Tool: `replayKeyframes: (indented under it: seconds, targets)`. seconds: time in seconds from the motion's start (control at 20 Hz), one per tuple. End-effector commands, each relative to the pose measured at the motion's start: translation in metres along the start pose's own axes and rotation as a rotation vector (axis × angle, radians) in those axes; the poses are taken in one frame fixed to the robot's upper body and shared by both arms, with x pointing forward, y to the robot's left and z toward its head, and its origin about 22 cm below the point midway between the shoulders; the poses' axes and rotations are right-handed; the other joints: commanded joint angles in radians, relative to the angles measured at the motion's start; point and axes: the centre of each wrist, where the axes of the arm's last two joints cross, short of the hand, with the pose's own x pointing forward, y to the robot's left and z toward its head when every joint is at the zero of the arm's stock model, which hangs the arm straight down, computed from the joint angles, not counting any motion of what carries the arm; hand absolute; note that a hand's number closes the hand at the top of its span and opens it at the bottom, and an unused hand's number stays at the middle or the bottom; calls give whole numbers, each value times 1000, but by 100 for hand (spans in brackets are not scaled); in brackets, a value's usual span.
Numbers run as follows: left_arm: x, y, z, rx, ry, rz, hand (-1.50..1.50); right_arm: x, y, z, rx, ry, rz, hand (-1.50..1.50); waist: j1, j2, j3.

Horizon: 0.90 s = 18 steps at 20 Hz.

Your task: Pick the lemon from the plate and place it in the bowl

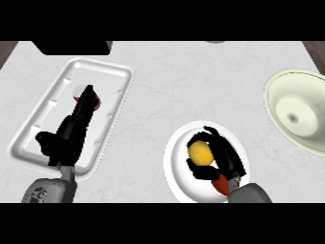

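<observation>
1. Lemon [200, 152] lies on the white plate [182, 183], which serves here as the landmark; the fruit sits left of the plate's middle, yellow and oval.
2. The right hand [225, 159] comes in from the plate's lower right edge, its black fingers and thumb curled round the lemon from the right side, above and below it. The lemon is partly enclosed, with its left face showing. Whether it is lifted off the plate or resting on it cannot be told from this steep view.
3. The bowl [309, 112], pale cream and round, stands well apart from the plate, up and to its right, near the bench's right edge. It holds nothing that can be seen.
4. The bench [193, 81] has a light marbled top, which carries the plate, the bowl and a tray.
5. The white tray [112, 76], rectangular with rounded corners and set at a slant, lies well to the left of the plate. A small red thing [96, 101] shows in it, mostly hidden.
6. The left hand [70, 131] is over the tray, fingers straight and pointing away from the robot, holding nothing.
7. A dark object [72, 46] sits at the bench's far edge, beyond the tray.
</observation>
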Motion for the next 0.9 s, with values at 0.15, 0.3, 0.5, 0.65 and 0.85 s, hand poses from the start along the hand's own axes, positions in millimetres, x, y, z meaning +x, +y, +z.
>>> replayKeyframes:
  seconds: [0.15, 0.3, 0.5, 0.65, 0.85]
  targets:
    - [3, -2, -5, 9, 12, 4, 0, -12, -29, 76, 141, -90, -51, 150, -16, 4, 6]
    - [0, 6, -6, 30, 14, -2, 0, -14, -57, 117, 203, -151, -69, 150, -25, 3, 5]
    - [-8, 0, 5, 18, 5, 5, 0, 8, -82, 134, 83, -330, -143, 150, -20, 3, 6]
    - [6, 7, 4, 16, 17, 3, 0, 29, -90, 150, -10, -444, -135, 150, -20, 1, 6]
    - [6, 0, -9, 40, -8, -6, 0, 53, -124, 177, -134, -527, -63, 150, -29, 3, 6]
